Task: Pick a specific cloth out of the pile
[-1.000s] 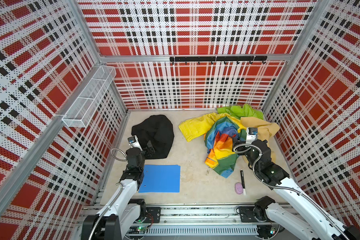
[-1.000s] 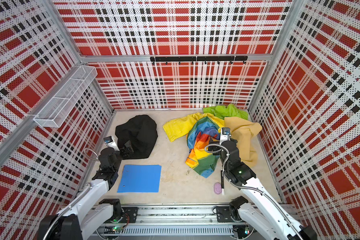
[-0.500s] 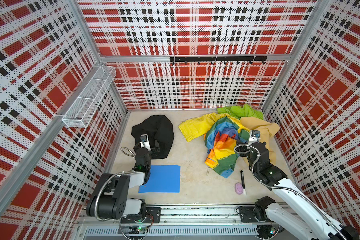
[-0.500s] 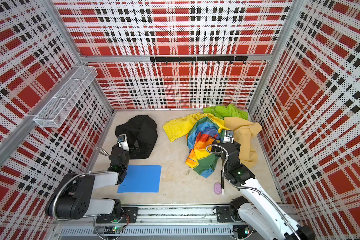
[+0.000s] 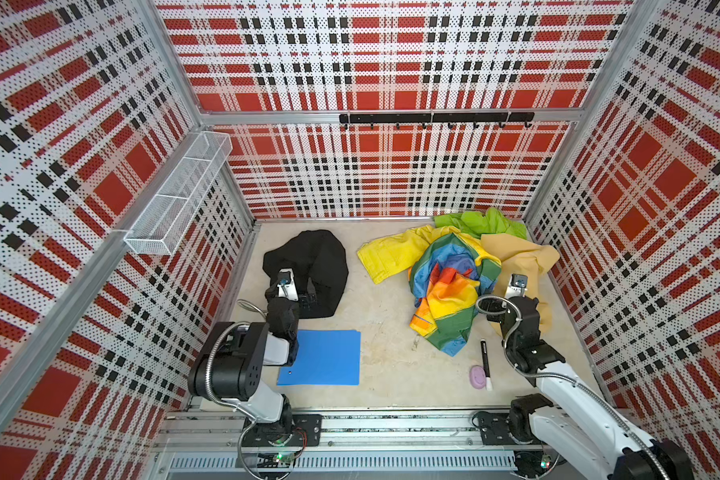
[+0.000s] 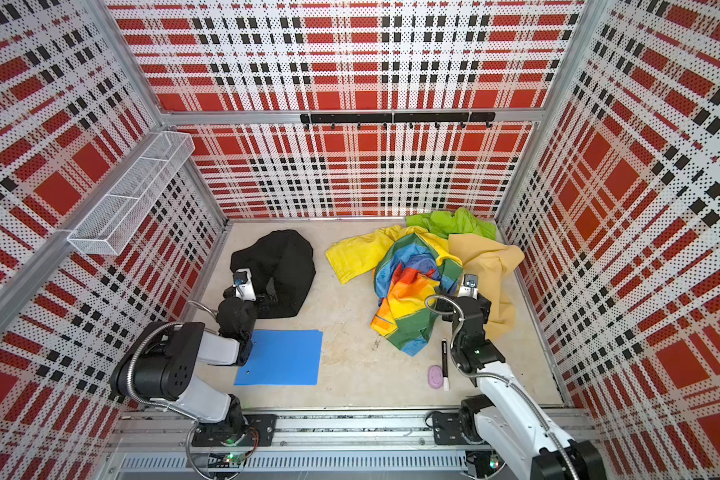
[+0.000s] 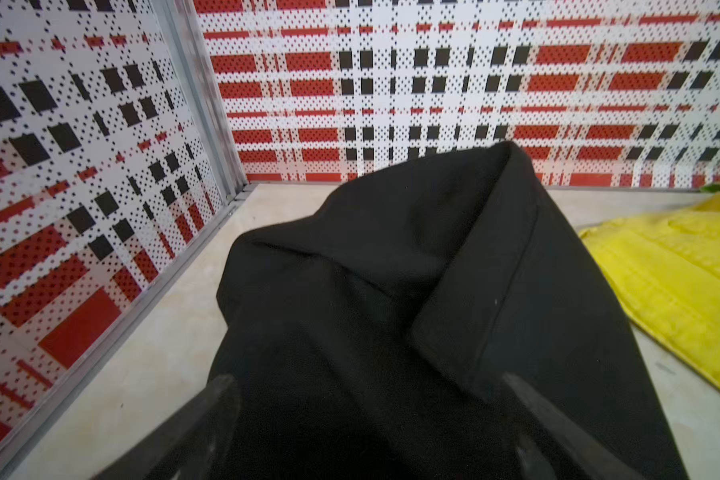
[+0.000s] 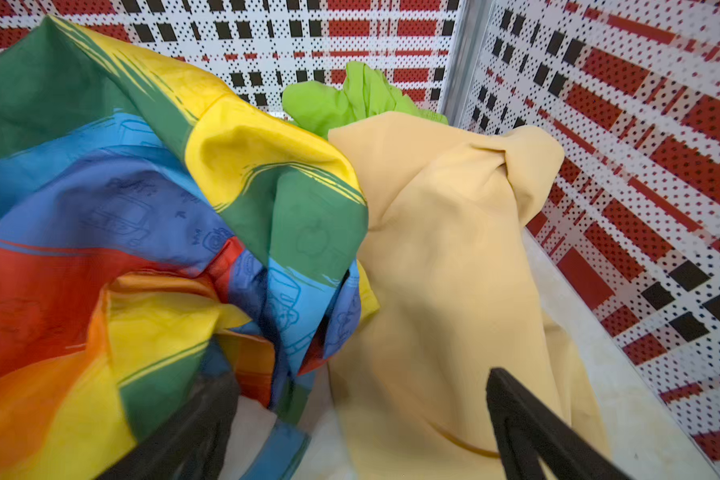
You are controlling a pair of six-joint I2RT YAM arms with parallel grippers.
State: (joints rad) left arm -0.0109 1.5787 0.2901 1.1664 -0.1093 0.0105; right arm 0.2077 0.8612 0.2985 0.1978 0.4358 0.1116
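The cloth (image 5: 321, 262), plain black and matte, lies crumpled on the bench (image 5: 391, 328) in the left-centre of both top views. It is close to the left edge of the bench and well apart from the pile (image 5: 454, 266). Its near edge ends just above the blue folder (image 5: 321, 357), which lies flat in the lower left part of the bench. A narrow strip of bare bench shows between them. The left pincer (image 5: 308, 298) stands over this near part of the cloth with its jaws wide apart. In the left wrist view the two dark fingers (image 7: 213, 407) stand on either side of a thick raised fold of the black fabric (whether they touch it I cannot tell), and nothing is gripped.

The pile fills the right-centre and upper right of the bench. It has a yellow cloth (image 5: 387, 255) spread toward the middle and a rainbow-patched cloth (image 5: 449, 291) in front. A lime green cloth (image 5: 479, 220) lies at the far edge and a mustard-tan cloth (image 5: 520, 257) at the right edge. The right pincer (image 8: 358, 380) also has its jaws spread and holds nothing. It stands low at the place where the rainbow-patched cloth meets the mustard-tan one. In the lower right of both top views a black marker (image 5: 484, 361) lies just beside a small purple object (image 5: 478, 377), near the lowest corner of the pile.
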